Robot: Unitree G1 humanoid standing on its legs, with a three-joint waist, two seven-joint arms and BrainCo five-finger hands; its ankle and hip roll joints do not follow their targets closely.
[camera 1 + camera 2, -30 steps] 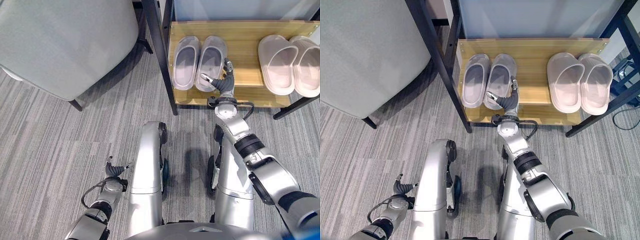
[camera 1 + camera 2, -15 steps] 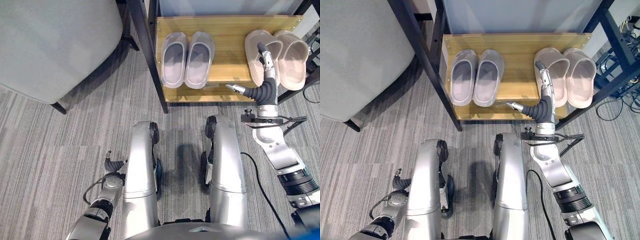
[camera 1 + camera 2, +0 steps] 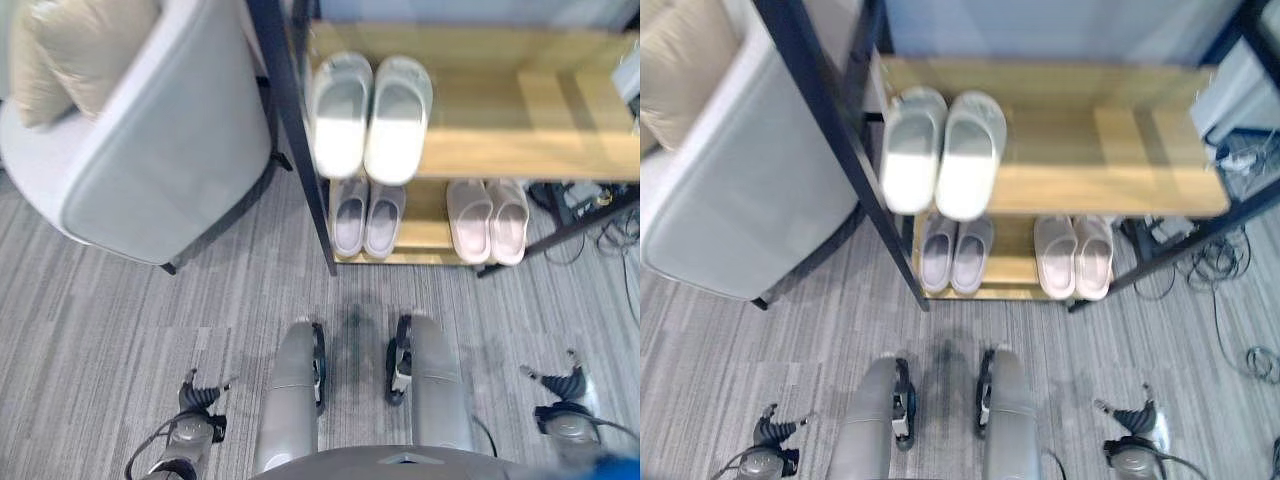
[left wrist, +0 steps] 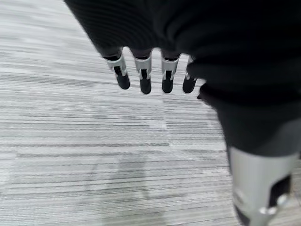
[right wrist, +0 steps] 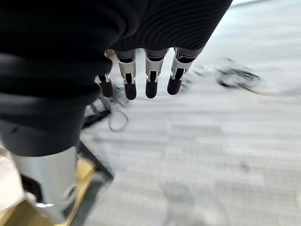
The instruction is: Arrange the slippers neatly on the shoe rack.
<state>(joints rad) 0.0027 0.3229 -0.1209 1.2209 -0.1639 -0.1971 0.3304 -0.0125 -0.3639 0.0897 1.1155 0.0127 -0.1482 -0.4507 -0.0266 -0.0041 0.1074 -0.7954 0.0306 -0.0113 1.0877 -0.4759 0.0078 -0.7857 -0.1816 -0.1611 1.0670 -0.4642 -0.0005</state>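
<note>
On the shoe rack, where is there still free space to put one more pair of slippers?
The upper shelf is bare from the pale green pair at its left end to its right edge. The lower shelf is crowded: between the grey pair and the pink pair there is a narrow gap.

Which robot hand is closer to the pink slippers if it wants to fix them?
The right hand, probably. It hangs on the same side as the pink slippers on the bottom shelf. The left hand hangs over by the armchair.
</note>
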